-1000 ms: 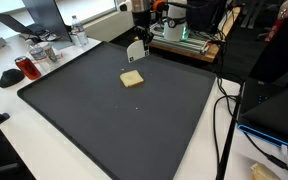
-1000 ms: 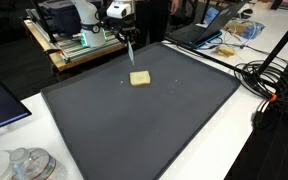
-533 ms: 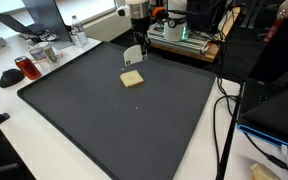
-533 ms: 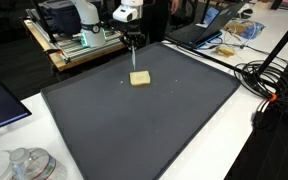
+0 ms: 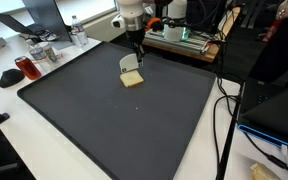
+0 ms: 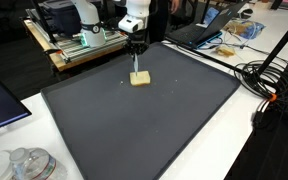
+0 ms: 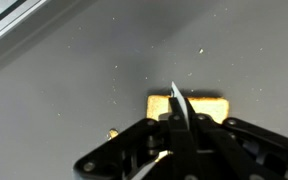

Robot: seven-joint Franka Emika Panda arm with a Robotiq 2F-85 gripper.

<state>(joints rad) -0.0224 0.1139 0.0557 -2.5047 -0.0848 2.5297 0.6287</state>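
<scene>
Gripper: the gripper (image 5: pixel 136 48) points straight down over the far part of the mat. Its fingers are pressed in on the upper end of a thin flat blade, pinching it.
Held tool: the thin flat blade (image 5: pixel 130 63) hangs below the fingers. It shows a pale broad face in an exterior view and only a bright sliver, edge-on, in the wrist view.
Blade tip: just above or touching the block; the pictures do not settle which.
Block: 1 tan block (image 5: pixel 132 79), square and low, lies flat on the mat directly under the blade, towards the far edge. In the wrist view the blade edge crosses it left of its middle.
Support: the dark mat (image 5: pixel 104 120) covers most of the white table (image 5: pixel 24 150).
Surroundings: a red can (image 5: pixel 24 68) lies beyond one mat edge and cables (image 5: pixel 224 105) beyond another. An equipment rack (image 5: pixel 184 35) stands behind the arm. All are well apart from the block.
Handling, judged: the block is loose and light-looking, so a sideways push would likely slide it. Keep the blade vertical and come down slowly.
Alignment, judged: shift the edge towards the block's middle before pressing.
Risk, judged: the blade may twist in the pinch under load, so watch the wrist view for tilt.
</scene>
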